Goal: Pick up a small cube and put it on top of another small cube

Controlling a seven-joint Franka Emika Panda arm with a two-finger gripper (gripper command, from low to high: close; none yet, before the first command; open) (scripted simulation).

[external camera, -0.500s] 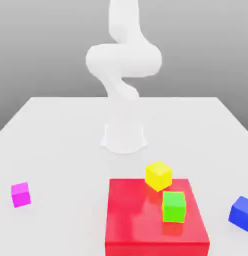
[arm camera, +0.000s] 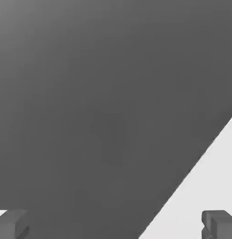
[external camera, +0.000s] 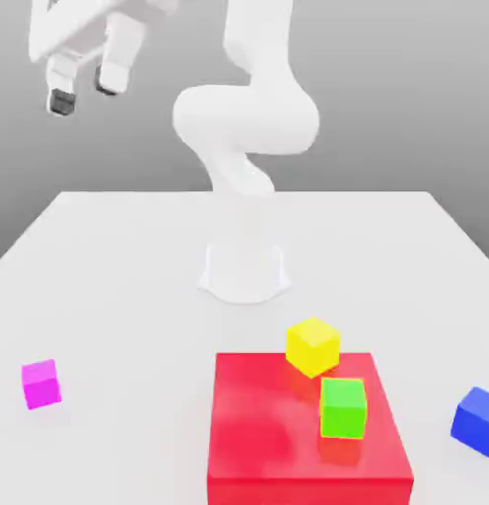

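Observation:
The small magenta-pink cube (external camera: 40, 384) rests on the white table near the exterior view's left edge. A yellow cube (external camera: 313, 345) sits tilted at the back edge of the large flat red block (external camera: 288, 434), and a green cube (external camera: 343, 407) stands on that block. A blue cube (external camera: 477, 420) lies at the exterior view's right. My gripper (external camera: 84, 89) hangs high above the table's left side, open, with nothing between its fingers. In the hand view both fingertips (arm camera: 221, 224) show far apart over grey background and white table.
The arm's white base (external camera: 244, 271) stands at the middle of the table (external camera: 120, 296). The red block takes up the front centre. Bare table lies between the magenta cube and the red block.
The gripper has come into the exterior view at the upper left; half a second ago it was out of frame. The cubes have not moved.

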